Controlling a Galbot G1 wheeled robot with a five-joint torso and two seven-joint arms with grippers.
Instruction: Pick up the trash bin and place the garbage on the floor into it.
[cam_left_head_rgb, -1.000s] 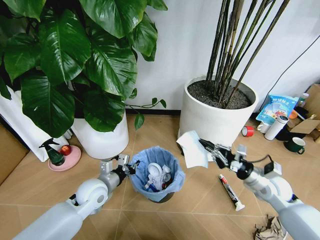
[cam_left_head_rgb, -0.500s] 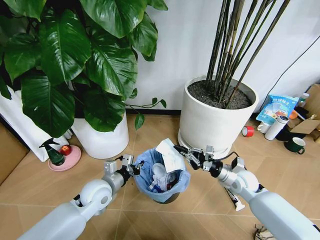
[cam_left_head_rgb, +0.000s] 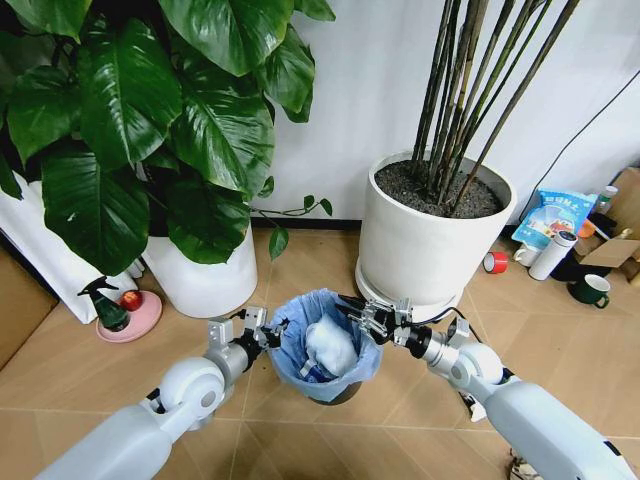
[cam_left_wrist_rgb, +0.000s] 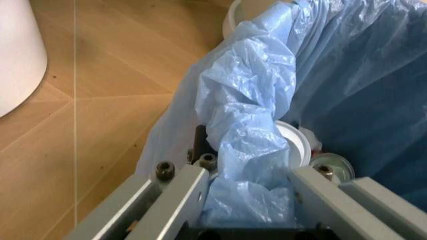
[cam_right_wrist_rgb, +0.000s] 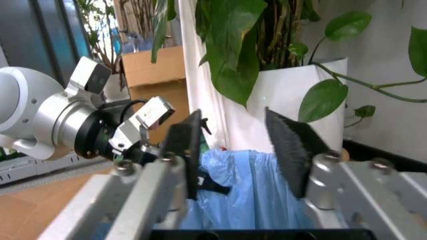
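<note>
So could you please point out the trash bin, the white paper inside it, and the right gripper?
trash bin (cam_left_head_rgb: 290, 322): head view, blue bag rim.
white paper (cam_left_head_rgb: 330, 345): head view, its middle.
right gripper (cam_left_head_rgb: 352, 309): head view, between fingertips.

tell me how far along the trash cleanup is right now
Well along, not finished. Done: the trash bin already holds several pieces, with crumpled white paper on top. In hand: the left gripper grips the bin's bag-lined rim, and the right gripper is over the bin, jaws open and empty. Left: a tube on the floor beside the right arm, plus brown crumpled paper near it.
</note>
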